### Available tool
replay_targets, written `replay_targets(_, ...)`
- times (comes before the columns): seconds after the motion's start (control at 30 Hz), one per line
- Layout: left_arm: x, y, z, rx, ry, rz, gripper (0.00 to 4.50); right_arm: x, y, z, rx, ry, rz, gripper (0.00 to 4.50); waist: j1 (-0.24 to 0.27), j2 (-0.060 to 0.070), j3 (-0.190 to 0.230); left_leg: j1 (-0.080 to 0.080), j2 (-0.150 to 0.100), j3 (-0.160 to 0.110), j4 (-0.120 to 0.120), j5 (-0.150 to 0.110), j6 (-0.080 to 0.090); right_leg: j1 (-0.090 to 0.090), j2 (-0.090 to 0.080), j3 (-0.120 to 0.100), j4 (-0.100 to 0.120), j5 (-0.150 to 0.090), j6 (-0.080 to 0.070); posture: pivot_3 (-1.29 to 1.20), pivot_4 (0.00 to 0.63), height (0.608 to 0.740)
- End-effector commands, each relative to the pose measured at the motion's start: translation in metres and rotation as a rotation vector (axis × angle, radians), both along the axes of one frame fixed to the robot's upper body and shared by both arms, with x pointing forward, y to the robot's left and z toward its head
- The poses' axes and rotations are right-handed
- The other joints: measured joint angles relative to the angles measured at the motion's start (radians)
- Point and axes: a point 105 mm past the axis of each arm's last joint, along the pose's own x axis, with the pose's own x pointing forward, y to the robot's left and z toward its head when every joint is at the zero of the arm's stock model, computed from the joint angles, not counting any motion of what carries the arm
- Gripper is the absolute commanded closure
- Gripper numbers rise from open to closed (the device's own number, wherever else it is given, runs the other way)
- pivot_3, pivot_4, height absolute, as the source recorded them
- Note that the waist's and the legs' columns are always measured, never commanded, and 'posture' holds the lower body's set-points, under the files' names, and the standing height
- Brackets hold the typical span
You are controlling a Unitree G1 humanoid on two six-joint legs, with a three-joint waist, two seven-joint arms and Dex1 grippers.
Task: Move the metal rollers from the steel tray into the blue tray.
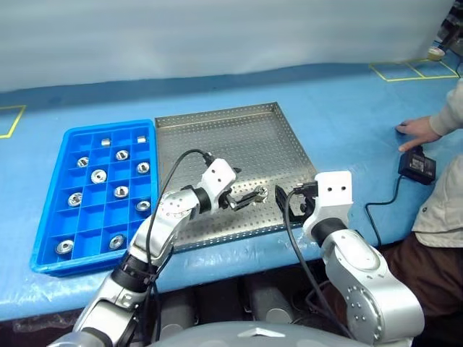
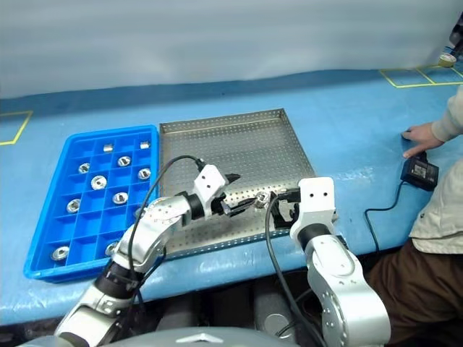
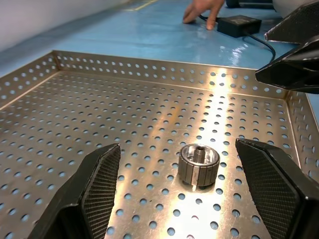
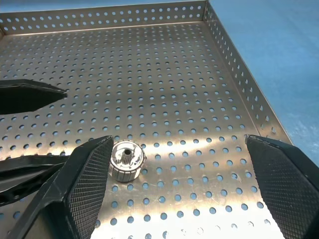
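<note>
just ahead of the left tool (image 3: 199, 199), whose fingers are partly spread, one last metal roller (image 3: 199, 165) is seen standing upright near the steel tray (image 1: 239, 137)'s front right corner, nearer it than the wider-spread right tool (image 4: 179, 199).

A blue counter (image 1: 340, 123) carries a blue tray (image 1: 51, 217) and steel tray (image 1: 239, 137) touching side by side, plus a black adapter (image 1: 417, 165) near a person's hand (image 1: 417, 130).
</note>
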Motion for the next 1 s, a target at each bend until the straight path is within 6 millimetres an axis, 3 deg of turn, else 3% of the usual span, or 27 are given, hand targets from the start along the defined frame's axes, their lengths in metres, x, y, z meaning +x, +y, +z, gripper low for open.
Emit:
replay_targets(0.03,0.009,-0.014,0.003,0.036,-0.068,-0.027,0.47,-0.007,0.012,0.012,0.002,-0.076,0.074,0.02,-0.018,0.000,0.000,0.000,0.000,0.000,0.000,0.000,0.000,0.000,0.000,0.001,0.000,0.000,0.000,-0.33,0.150,0.740)
replay_targets(0.3,0.030,-0.026,-0.009,0.104,-0.067,0.017,0.47,-0.019,0.027,0.006,-0.008,-0.079,0.164,0.02,-0.093,0.000,0.000,0.000,0.000,0.002,0.000,0.000,0.001,0.000,0.000,0.005,-0.001,0.001,0.002,-0.37,0.150,0.740)
replay_targets(0.57,0.041,-0.002,-0.024,0.180,0.012,0.129,0.47,-0.018,0.022,0.006,-0.007,-0.078,0.131,0.02,-0.138,-0.001,0.000,0.000,0.000,0.002,-0.001,0.000,0.001,-0.001,0.000,0.007,-0.001,0.002,0.003,-0.36,0.150,0.740)
replay_targets(0.7,0.032,0.009,-0.037,0.248,0.063,0.090,0.47,-0.017,0.024,0.007,0.000,-0.078,0.141,0.02,-0.138,-0.001,0.000,0.000,0.000,0.002,-0.001,0.000,0.001,-0.001,0.000,0.007,-0.001,0.002,0.004,-0.34,0.150,0.740)
replay_targets(0.8,0.021,0.016,-0.045,0.274,0.130,0.059,1.08,-0.016,0.028,0.008,-0.005,-0.076,0.161,0.00,-0.136,-0.001,0.000,0.001,0.000,0.002,-0.001,0.000,0.001,-0.001,0.000,0.007,-0.001,0.002,0.004,-0.34,0.150,0.740)
replay_targets(0.97,0.018,0.028,-0.022,0.178,0.124,0.130,2.70,-0.013,0.030,0.012,-0.010,-0.086,0.179,0.00,-0.132,-0.001,0.000,0.000,0.000,0.003,-0.003,0.000,0.001,-0.001,0.000,0.008,-0.002,0.002,0.004,-0.30,0.150,0.740)
replay_targets(1.0,0.022,0.033,-0.013,0.129,0.119,0.183,2.85,-0.012,0.032,0.013,-0.009,-0.089,0.189,0.00,-0.130,-0.001,0.000,0.001,0.000,0.003,-0.002,0.000,0.001,-0.001,0.000,0.009,-0.002,0.002,0.004,-0.28,0.150,0.740)
